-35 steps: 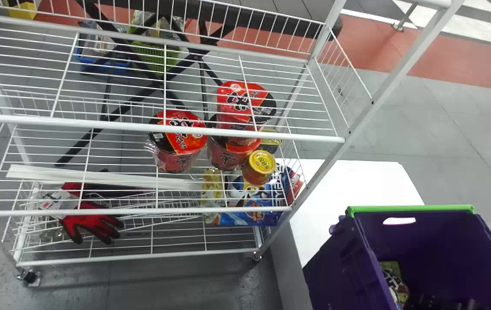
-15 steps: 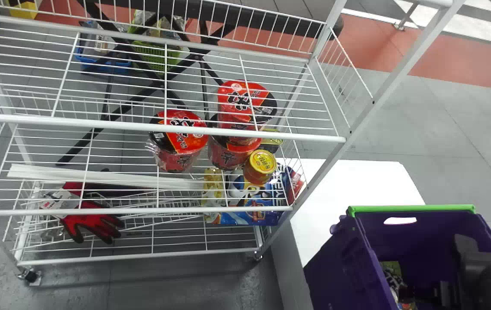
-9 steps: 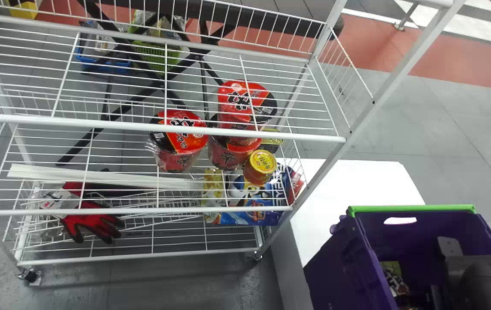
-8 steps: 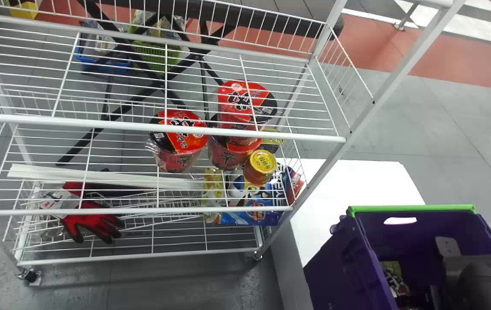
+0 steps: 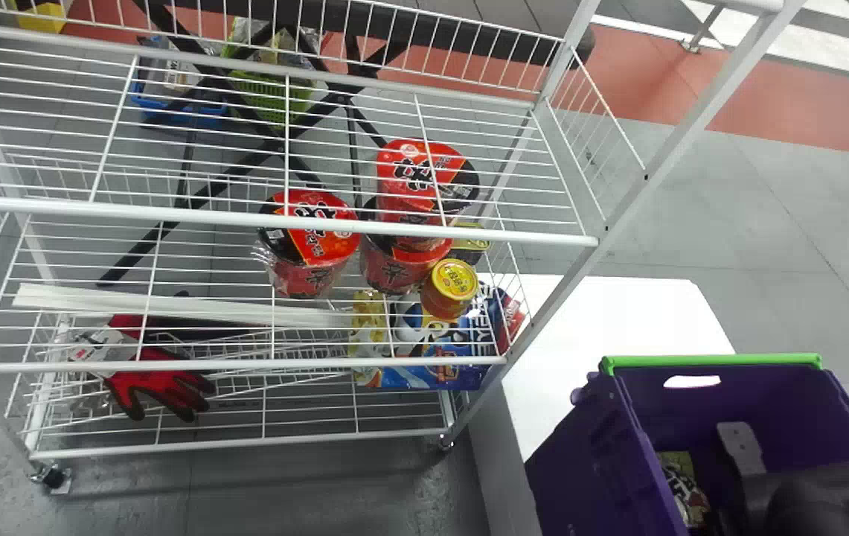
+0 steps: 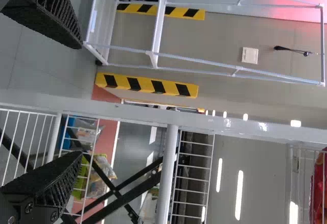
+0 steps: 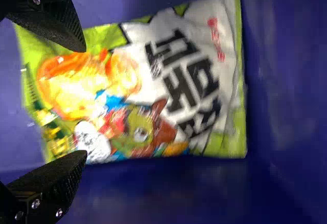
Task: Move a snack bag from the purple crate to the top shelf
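Green-and-white snack bag, long axis outward from right claw

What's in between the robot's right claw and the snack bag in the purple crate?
Nothing: in the right wrist view, the stretch from the open right gripper to the snack bag is bare. Whether they touch, I can't tell.

wire rack: white-coated metal, smooth, a soft sheen from where I stand
purple crate: hard plastic, smooth
crate's green rim: smooth plastic, as it looks to me
snack bag: glossy, crinkled plastic film
red tubs: shiny lids, clear film crumpled at one side
red glove: cloth, matt
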Controlling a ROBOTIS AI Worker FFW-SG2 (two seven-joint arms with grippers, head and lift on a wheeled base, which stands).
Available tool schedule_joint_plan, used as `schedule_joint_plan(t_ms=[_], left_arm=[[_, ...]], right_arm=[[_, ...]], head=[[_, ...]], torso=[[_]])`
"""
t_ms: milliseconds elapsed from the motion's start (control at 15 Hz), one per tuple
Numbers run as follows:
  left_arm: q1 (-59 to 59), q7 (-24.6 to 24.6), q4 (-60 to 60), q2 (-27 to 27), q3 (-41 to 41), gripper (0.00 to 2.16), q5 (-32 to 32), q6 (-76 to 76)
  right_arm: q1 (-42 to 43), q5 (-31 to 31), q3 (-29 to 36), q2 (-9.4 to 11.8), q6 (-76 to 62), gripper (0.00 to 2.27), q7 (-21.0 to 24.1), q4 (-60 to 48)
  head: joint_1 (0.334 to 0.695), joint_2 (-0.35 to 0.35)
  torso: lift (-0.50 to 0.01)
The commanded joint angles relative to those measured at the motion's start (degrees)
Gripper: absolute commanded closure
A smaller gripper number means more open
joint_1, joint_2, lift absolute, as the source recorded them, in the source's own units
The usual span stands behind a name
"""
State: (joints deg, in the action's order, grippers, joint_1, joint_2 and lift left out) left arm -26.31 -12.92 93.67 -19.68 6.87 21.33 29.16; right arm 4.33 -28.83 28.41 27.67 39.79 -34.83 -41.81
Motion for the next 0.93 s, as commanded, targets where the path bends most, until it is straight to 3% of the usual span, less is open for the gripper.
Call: schedule_joint_plan(t_ms=[0, 333, 867], left_arm=[[0.5, 0.0, -1.2, -0.1, 0.3, 0.06, -0.1, 2.9], [1.5, -0.2, -3.4, -0.3, 0.9, 0.06, -0.1, 3.6], [2.0, -0.2, -4.8, 0.1, 1.9, 0.06, -0.1, 5.2]], right_arm=[[0.0, -0.5, -0.1, 0.1, -4.5, 0.10, 0.5, 2.7], [-0.5, -1.8, -0.1, 0.2, -9.6, 0.10, 1.2, 5.2], [-3.1, 0.5, 0.0, 0.0, -11.4, 0.10, 7.1, 6.0]], head=[[0.695, -0.350], [0.695, -0.350], [0.695, -0.350]], torso=[[-0.452], [-0.452], [-0.452]])
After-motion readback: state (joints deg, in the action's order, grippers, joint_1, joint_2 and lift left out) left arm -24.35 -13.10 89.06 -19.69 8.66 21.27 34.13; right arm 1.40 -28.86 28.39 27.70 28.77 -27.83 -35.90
